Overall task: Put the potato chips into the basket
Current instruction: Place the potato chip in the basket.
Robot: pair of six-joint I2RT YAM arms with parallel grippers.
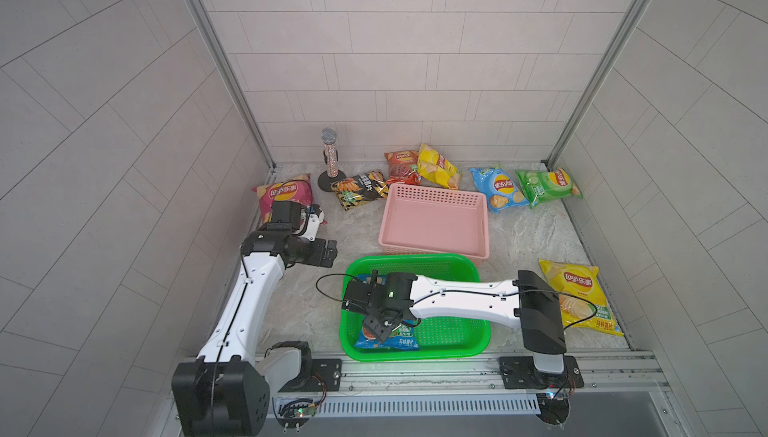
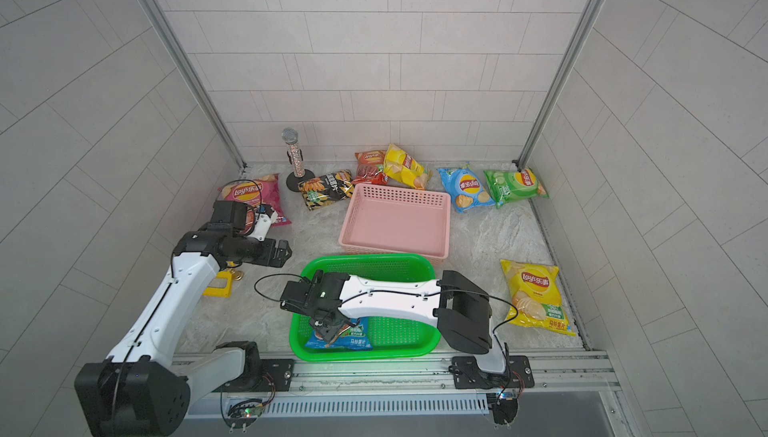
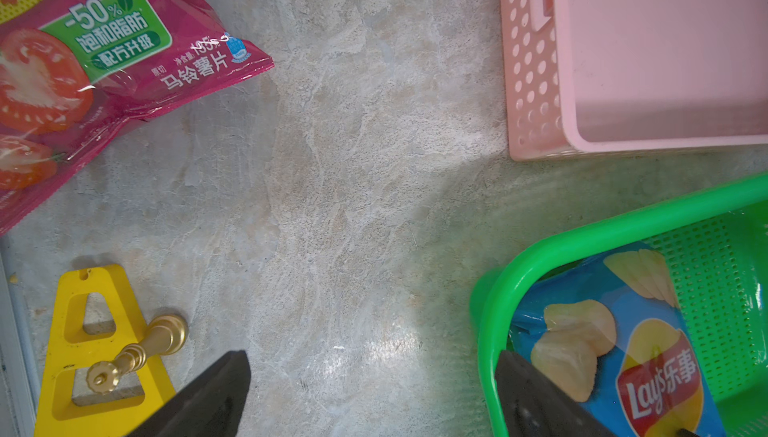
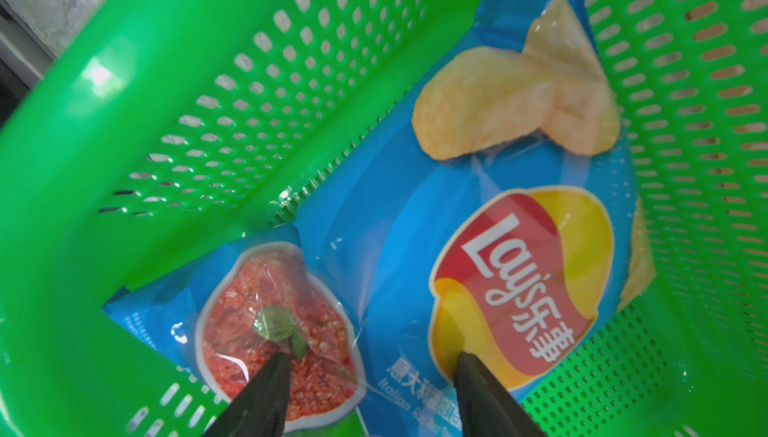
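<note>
A blue potato chips bag (image 4: 395,227) lies flat in the green basket (image 1: 415,259) near the table's front. My right gripper (image 4: 374,356) hovers just over that bag, open, fingers apart above its printed face; in a top view it (image 1: 378,328) is inside the basket. My left gripper (image 3: 374,356) is open over bare tabletop, between the magenta bag (image 1: 286,196) and the green basket (image 3: 582,244). Black (image 1: 359,190), red (image 1: 401,165), yellow (image 1: 436,165), blue (image 1: 496,187) and green (image 1: 546,183) bags lie at the back. Another yellow bag (image 1: 577,293) lies front right.
An empty pink basket (image 1: 434,196) sits behind the green one. A glittery microphone (image 1: 330,156) stands at the back left. A yellow frame with a brass piece (image 3: 83,331) lies under my left arm. Walls close in on three sides.
</note>
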